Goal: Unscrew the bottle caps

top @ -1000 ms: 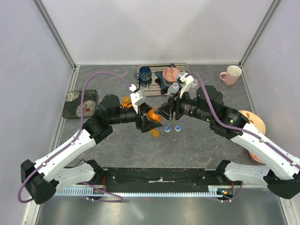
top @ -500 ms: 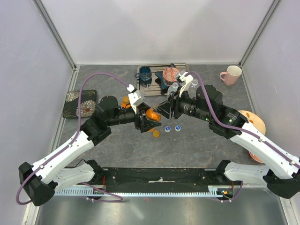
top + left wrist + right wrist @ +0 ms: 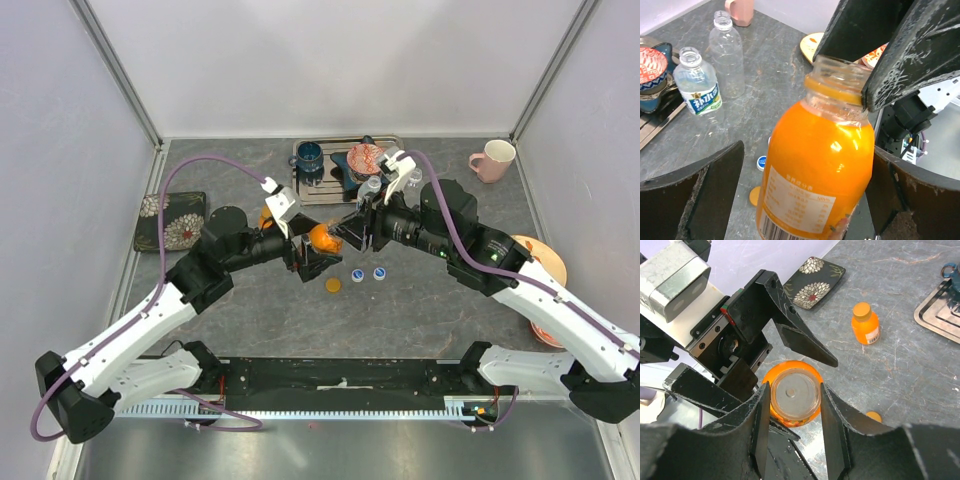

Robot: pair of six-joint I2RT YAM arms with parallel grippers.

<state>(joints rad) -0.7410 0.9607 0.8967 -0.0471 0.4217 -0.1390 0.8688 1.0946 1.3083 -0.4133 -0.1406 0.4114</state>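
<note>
Over the last second the right arm holds the orange bottle [image 3: 322,238] almost still, and it now hangs clear of the desk [image 3: 440,300]. The loose orange cap [image 3: 332,285] lies in plain sight below and just nearward of the grippers.

The left gripper [image 3: 807,150] is open around the bottle's body. The right gripper [image 3: 795,392] has narrowed onto the neck, which looks bare of any cap in the left wrist view.

Two blue caps [image 3: 357,275] lie below the right gripper, and both clear bottles [image 3: 695,85] stand open beyond the right gripper. This bottle seems finished. The second orange bottle [image 3: 865,325], beyond the left gripper, is the only one capped.
</note>
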